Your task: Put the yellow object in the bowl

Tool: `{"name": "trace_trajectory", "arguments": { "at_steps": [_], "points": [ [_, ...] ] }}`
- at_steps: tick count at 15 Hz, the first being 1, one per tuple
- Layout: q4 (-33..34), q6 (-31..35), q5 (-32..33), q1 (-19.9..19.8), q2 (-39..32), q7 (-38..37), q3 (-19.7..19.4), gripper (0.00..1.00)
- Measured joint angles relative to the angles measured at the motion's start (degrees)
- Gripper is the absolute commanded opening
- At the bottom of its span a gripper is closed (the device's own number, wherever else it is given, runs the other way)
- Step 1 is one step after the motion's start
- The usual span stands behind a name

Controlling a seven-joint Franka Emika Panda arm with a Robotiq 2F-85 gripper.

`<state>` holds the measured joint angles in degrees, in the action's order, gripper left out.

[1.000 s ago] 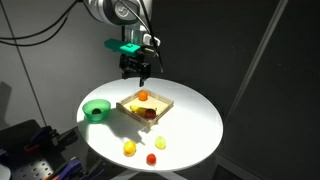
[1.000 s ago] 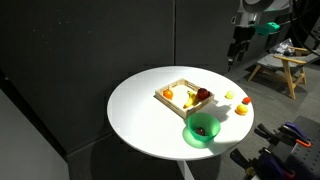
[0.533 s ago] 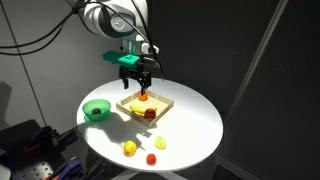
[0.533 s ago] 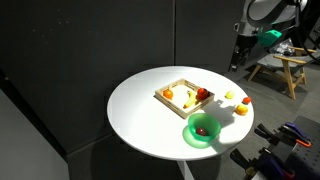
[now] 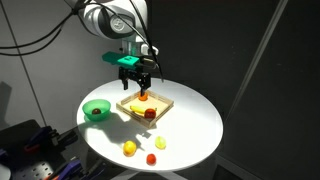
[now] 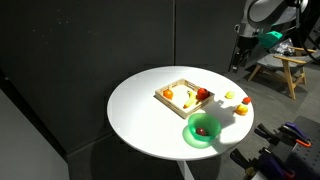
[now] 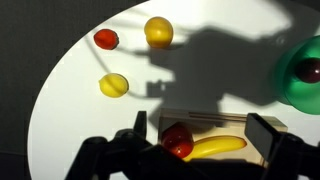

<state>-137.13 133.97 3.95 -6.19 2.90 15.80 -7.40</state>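
A round white tabletop (image 5: 195, 125) carries everything. Near its middle a square light-wood tray (image 5: 166, 102) is set, with a curved yellow banana-like piece (image 7: 215, 147), a red piece and an orange piece in it. Above the tray the black pincer (image 5: 140, 86) is held with its jaws spread wide and nothing between them. At the tabletop's nine o'clock in an exterior view sits a small round bright-green bowl (image 5: 86, 108); a small dark-red thing (image 6: 203, 127) is seen inside it, but nothing yellow. The small roundish plain yellow object (image 7: 114, 85) is left on the bare tabletop, at about eleven o'clock of the tray in the wrist view. In an exterior view the yellow object (image 5: 160, 143) is placed near the six o'clock edge, well apart from the bowl. A second, more orange-tinted yellow piece (image 7: 158, 31) and a small red ball (image 7: 106, 39) are laid near it. The task is judged barely begun: nothing has been grasped, and the approach, the pick-up, the carry to the bowl and the release are all left to be done.
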Motion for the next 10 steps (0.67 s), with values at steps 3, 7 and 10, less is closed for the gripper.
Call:
{"name": "trace_trajectory", "arguments": {
  "at_steps": [3,7,10],
  "points": [
    [0.0,0.0,0.0,0.0,0.0,0.0,0.0,1.0],
    [-0.2,0.0,-0.1,0.0,-0.1,0.0,0.0,1.0],
    [-0.9,0.0,-0.1,0.0,0.1,0.0,-0.3,1.0]
  ]
}}
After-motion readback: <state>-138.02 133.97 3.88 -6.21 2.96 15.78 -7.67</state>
